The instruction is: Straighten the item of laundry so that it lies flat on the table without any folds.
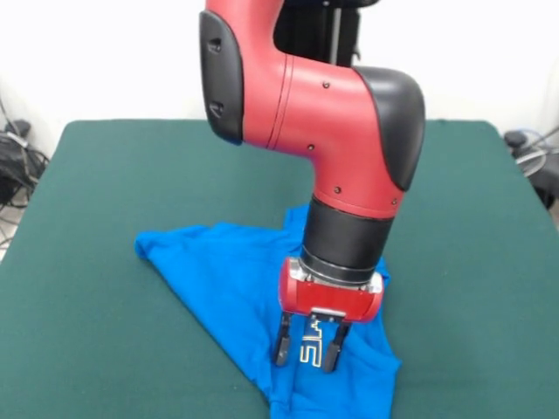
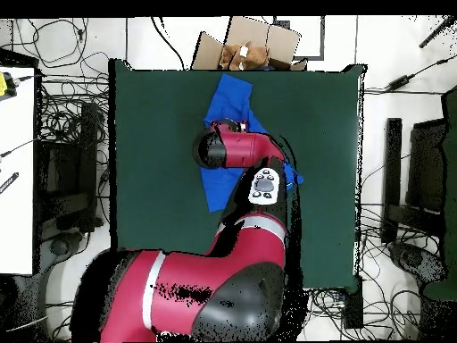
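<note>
— What lies around you, and does anything block the way?

— Off the tabletop's (image 1: 105,175) edges I see tangled cables on the floor (image 2: 71,107), a white bench (image 2: 16,170) on one side and a cardboard box (image 2: 254,45) just past the edge farthest from my base. On the green cloth itself only the blue T-shirt (image 1: 227,271) lies. In the overhead view my own arm (image 2: 241,147) covers the middle of the shirt, so that part is hidden there.

— Where is the shirt, and how does it run?

— It sits near the tabletop's middle, toward the side away from my base. From above, its long axis runs from that far edge back toward me, slightly slanted. In the front view it looks like a crumpled triangle: one corner points left, a narrower end with white lettering (image 1: 310,349) reaches the bottom edge of the picture. Folds show along its upper part.

— And your pincer?

— My pincer (image 1: 309,351) is released, its two black fingers (image 1: 282,342) spread apart and pointing down, tips at the lettering; whether they touch the cloth, I cannot tell.

— Room to move?

— Bare green cloth lies wide on both sides of the shirt.
</note>
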You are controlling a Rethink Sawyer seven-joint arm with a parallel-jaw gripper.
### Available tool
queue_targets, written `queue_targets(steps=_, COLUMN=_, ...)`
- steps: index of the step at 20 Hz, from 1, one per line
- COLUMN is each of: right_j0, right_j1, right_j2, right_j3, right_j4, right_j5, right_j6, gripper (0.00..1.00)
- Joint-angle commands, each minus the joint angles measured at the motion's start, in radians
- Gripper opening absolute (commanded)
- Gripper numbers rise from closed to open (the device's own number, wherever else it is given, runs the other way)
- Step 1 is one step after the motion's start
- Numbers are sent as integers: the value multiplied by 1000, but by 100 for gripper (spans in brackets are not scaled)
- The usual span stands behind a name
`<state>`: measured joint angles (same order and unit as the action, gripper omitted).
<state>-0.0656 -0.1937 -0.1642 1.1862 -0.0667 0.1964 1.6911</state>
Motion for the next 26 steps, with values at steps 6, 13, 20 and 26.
queue_targets(steps=6, right_j0=-123, right_j1=11, right_j2=173, right_j3=19, right_j4=-62, right_j5=230, right_j6=-74, gripper=100)
queue_targets(steps=13, right_j0=-156, right_j1=63, right_j2=160, right_j3=-15, right_j4=-119, right_j5=187, right_j6=-72, gripper=100)
queue_targets(steps=20, right_j0=-178, right_j1=103, right_j2=167, right_j3=-53, right_j4=-155, right_j5=186, right_j6=-67, gripper=100)
queue_targets(steps=26, right_j0=-174, right_j1=151, right_j2=155, right_j3=-118, right_j4=-188, right_j5=177, right_j6=-68, gripper=100)
